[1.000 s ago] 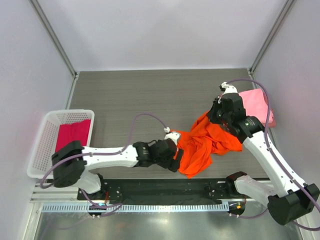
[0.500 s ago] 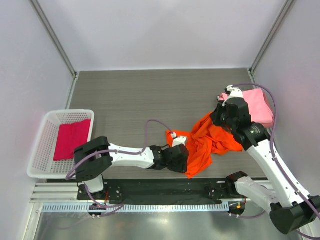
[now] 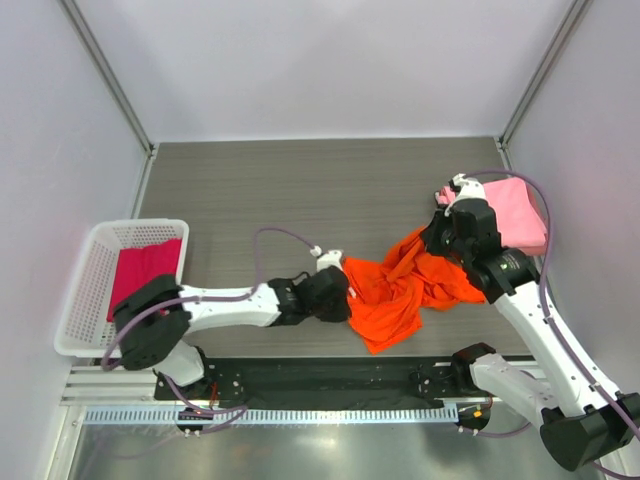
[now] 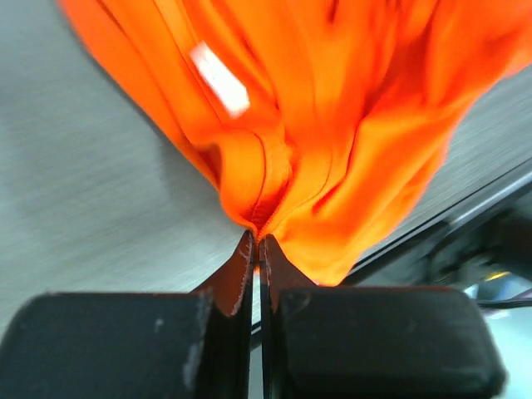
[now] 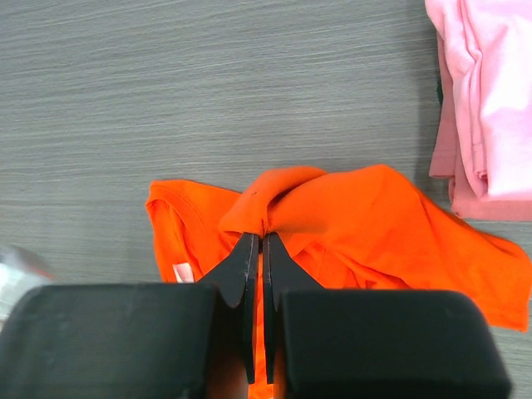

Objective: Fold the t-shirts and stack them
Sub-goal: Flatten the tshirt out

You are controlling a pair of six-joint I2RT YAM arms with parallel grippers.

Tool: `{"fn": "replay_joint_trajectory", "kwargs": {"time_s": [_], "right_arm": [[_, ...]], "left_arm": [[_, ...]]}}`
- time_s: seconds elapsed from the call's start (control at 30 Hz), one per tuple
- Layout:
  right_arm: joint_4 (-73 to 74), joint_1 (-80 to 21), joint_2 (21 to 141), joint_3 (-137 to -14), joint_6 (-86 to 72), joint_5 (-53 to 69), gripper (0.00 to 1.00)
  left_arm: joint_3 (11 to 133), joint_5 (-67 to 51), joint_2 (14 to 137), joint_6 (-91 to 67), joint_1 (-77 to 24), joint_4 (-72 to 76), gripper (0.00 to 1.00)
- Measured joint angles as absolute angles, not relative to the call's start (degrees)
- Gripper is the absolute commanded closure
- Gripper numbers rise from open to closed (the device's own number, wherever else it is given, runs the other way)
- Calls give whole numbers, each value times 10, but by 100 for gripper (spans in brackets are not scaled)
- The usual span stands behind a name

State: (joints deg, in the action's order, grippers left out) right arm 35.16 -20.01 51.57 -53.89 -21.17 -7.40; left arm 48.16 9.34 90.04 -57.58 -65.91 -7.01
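A crumpled bright orange t-shirt (image 3: 405, 290) lies at the table's front, right of centre. My left gripper (image 3: 343, 290) is shut on its left edge; in the left wrist view the jaws pinch a seamed fold of the orange t-shirt (image 4: 274, 158) at the left gripper (image 4: 256, 237). My right gripper (image 3: 432, 238) is shut on the shirt's upper right part, and the right wrist view shows the right gripper (image 5: 263, 235) holding a raised fold of the orange t-shirt (image 5: 366, 212). A folded light pink t-shirt (image 3: 518, 212) lies at the right edge. A magenta t-shirt (image 3: 142, 272) sits in the basket.
The white lattice basket (image 3: 92, 262) stands at the left edge of the table. The pink t-shirt (image 5: 490, 108) lies just right of the right gripper. A black rail (image 3: 330, 375) runs along the table's front edge, below the orange shirt.
The left gripper has closed from open onto the orange shirt's left edge. The right gripper has kept its hold and shifted slightly.
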Motion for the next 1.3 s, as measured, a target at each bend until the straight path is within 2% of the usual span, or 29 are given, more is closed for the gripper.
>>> {"fn": "replay_joint_trajectory", "kwargs": {"time_s": [0.1,0.23,0.37,0.57,0.8,1.13,1.3], "right_arm": [[352,-200,518,-538,-213,-78,99],[349,-199,536,-540,-213,-94,99],[352,-189,569,-560,-214,-109,99],[357,-170,587,-636,-215,-107,99],[371,-167,575,-775,-208,-45,99],[489,-166,456,-885,-196,80,99],[491,-166,454,-896,-194,81,99]], "left_arm": [[473,71,830,-561,-592,-78,100],[491,42,702,-524,-443,-129,100],[603,39,622,-472,-296,-230,100],[774,9,587,-419,-165,-334,100],[919,-24,597,-386,-144,-429,100],[987,-20,471,-382,-144,-538,100],[997,4,481,-373,-144,-531,100]]}}
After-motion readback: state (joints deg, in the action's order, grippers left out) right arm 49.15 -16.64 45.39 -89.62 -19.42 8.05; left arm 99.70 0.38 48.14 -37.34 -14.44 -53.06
